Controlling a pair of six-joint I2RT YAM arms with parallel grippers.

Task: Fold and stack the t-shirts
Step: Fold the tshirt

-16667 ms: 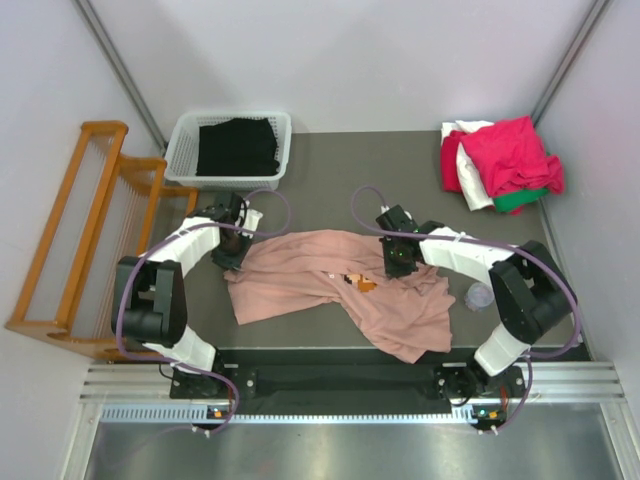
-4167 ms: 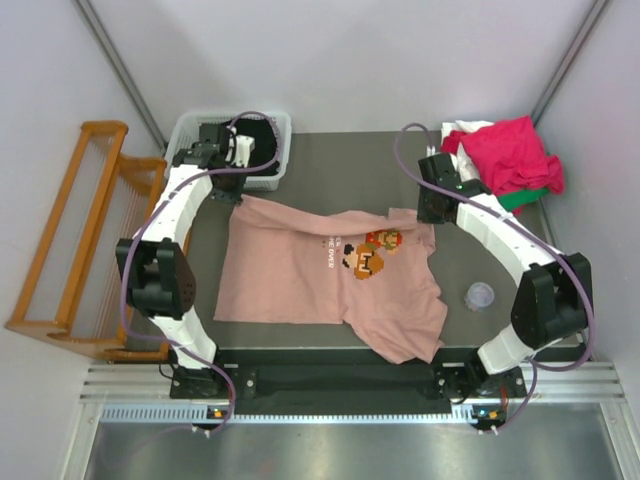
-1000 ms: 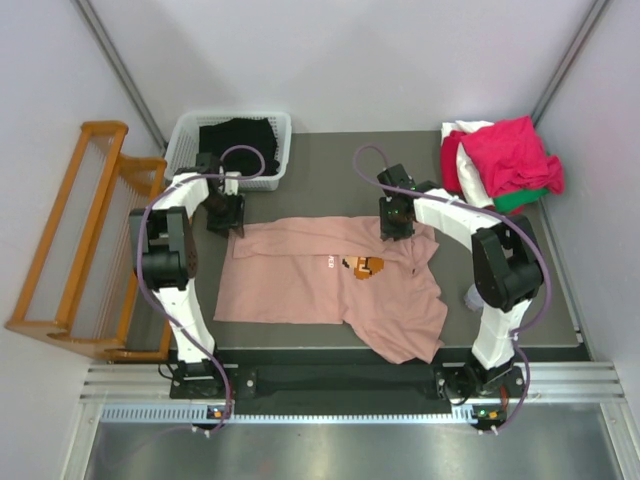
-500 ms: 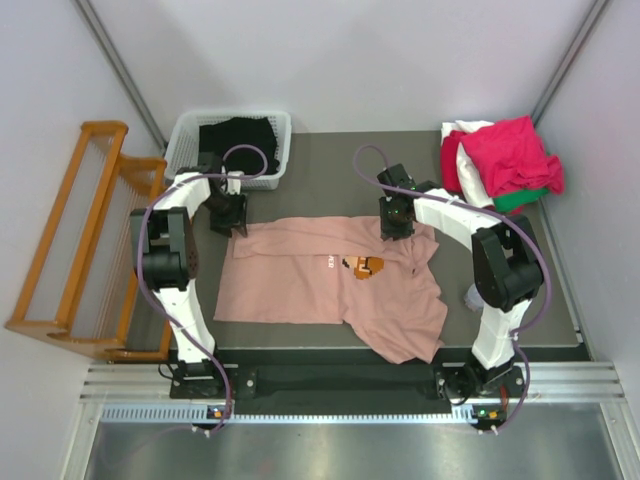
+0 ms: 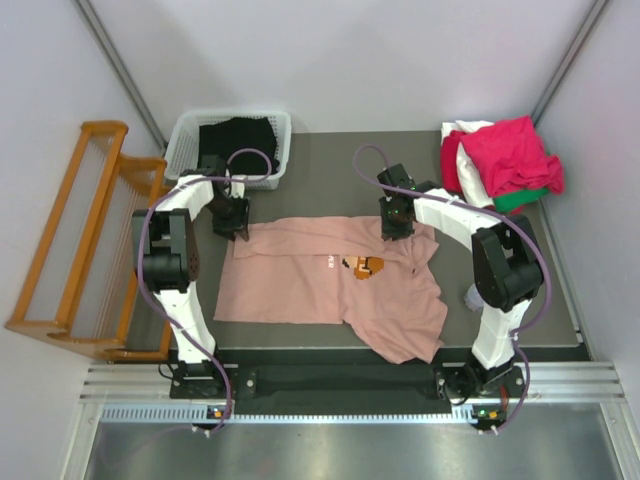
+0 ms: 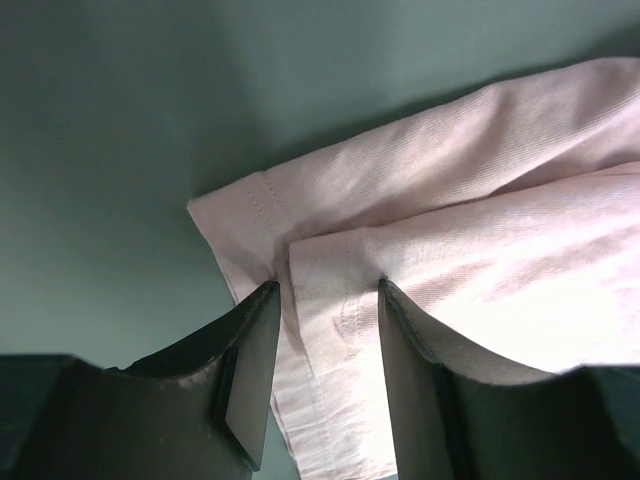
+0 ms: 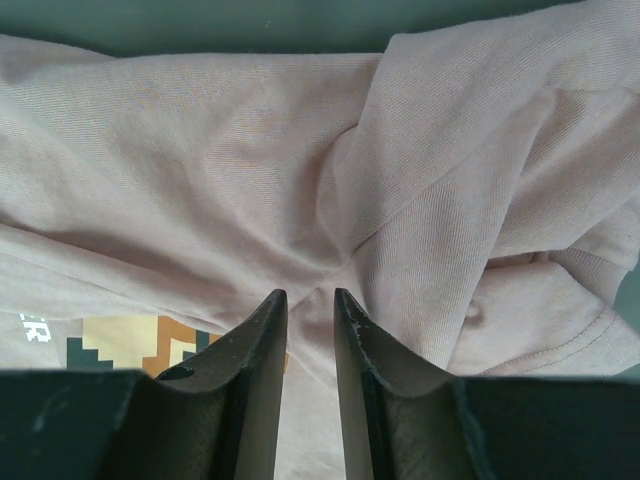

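T-shirt (image 5: 300, 280) central, basket (image 5: 180, 150) behind left, shirt pile (image 5: 510, 155) behind right (rack (image 5: 70, 240) leftmost)

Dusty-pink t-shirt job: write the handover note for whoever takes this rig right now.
Left gripper: open, straddling the far-left hem corner of the dusty-pink pixel-print cloth t-shirt, which lies spread on the dark table.
Right gripper: jaws nearly together over a crease at the shirt's far right; grip unclear.
Pile of crimson-pink, white and green shirts: far right corner, unfolded.
Done: far edge doubled over.
Left: finish folding this shirt, then fold and stack the rest.
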